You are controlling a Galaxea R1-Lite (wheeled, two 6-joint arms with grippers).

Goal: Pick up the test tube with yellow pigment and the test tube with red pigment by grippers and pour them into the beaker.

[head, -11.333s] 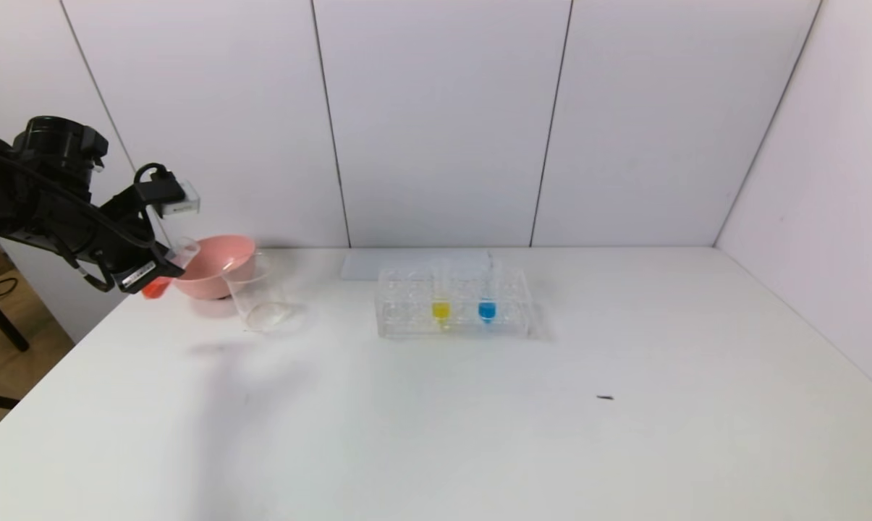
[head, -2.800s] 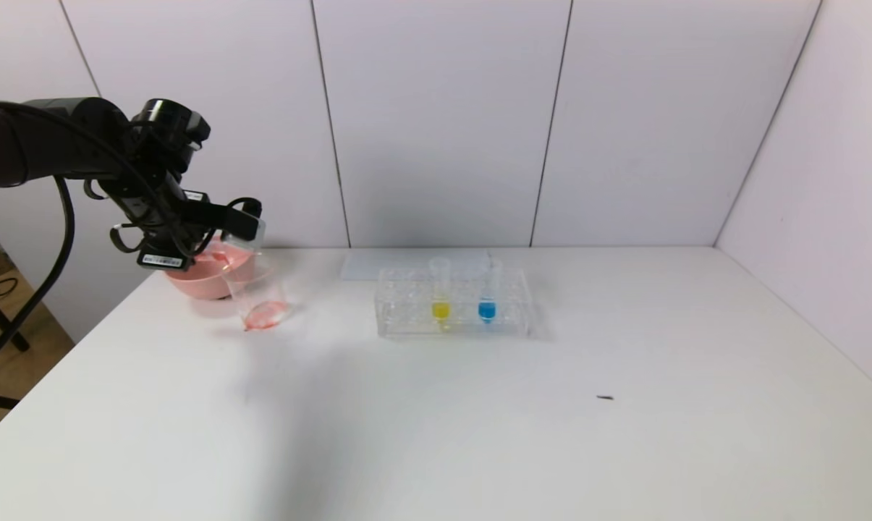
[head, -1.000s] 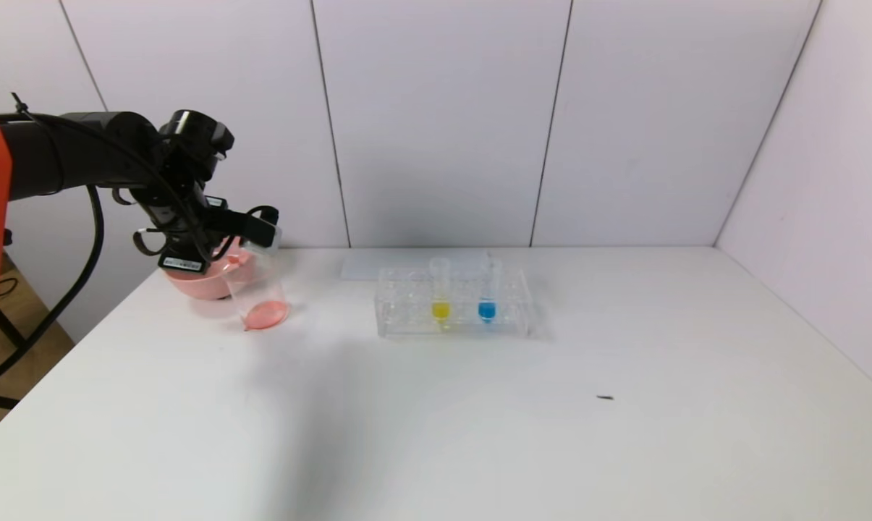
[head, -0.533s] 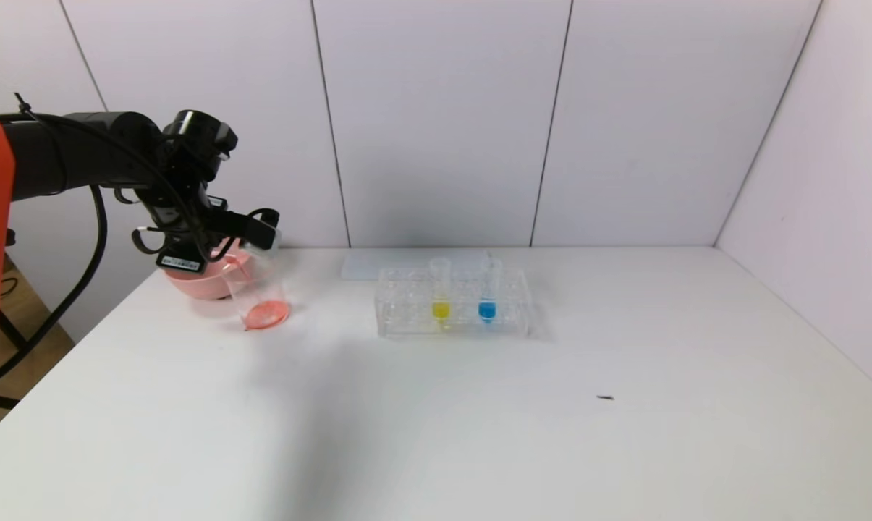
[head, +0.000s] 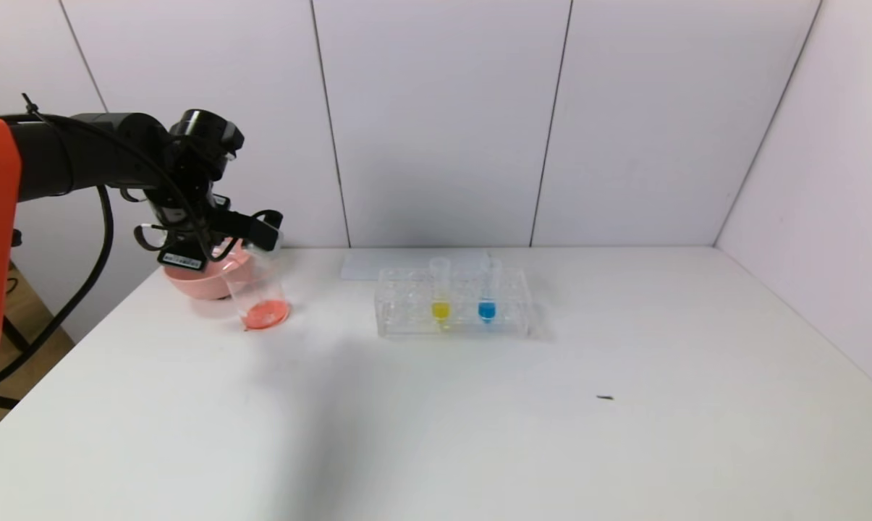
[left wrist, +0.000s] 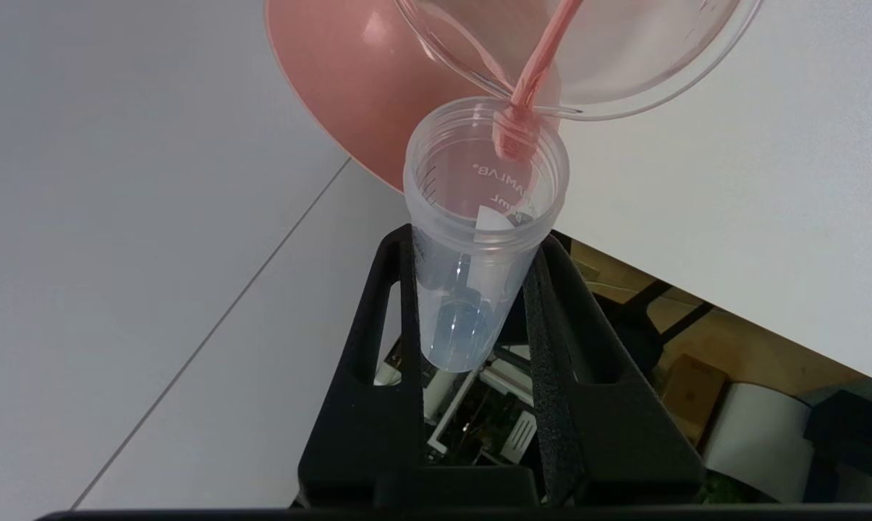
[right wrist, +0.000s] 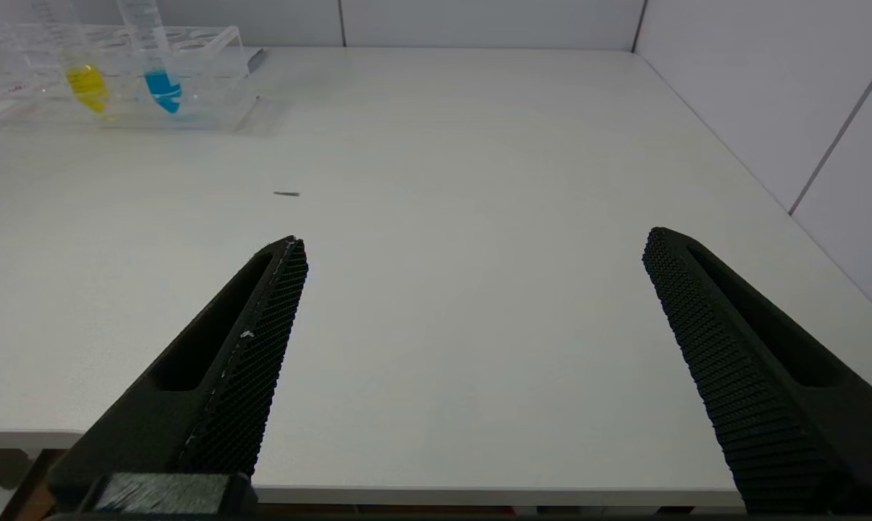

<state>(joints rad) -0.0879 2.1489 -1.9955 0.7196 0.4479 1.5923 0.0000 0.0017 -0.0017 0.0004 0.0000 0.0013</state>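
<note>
My left gripper (head: 218, 246) is shut on the test tube with red pigment (left wrist: 479, 239) and holds it tipped, mouth down, over the rim of the beaker (head: 258, 289). In the left wrist view the gripper (left wrist: 474, 242) clamps the tube's lower part. The tube looks almost drained, and a thin red stream runs from its mouth into the beaker (left wrist: 624, 65). Red liquid covers the beaker's bottom. The test tube with yellow pigment (head: 440, 300) stands upright in the clear rack (head: 407, 318); it also shows in the right wrist view (right wrist: 85, 76). My right gripper (right wrist: 472, 250) is open and empty, well above the table's near right edge.
A pink bowl (head: 189, 278) stands just behind the beaker at the table's far left edge. A blue-tipped tube (head: 487, 304) stands next to the yellow one in the rack. A flat white sheet (head: 378, 264) lies behind the rack. A small dark speck (head: 605, 397) lies right of centre.
My left arm brought the red tube from beside the bowl to over the beaker and tipped it. The tube has drained, the red pool has grown, and the wrist now holds still.
</note>
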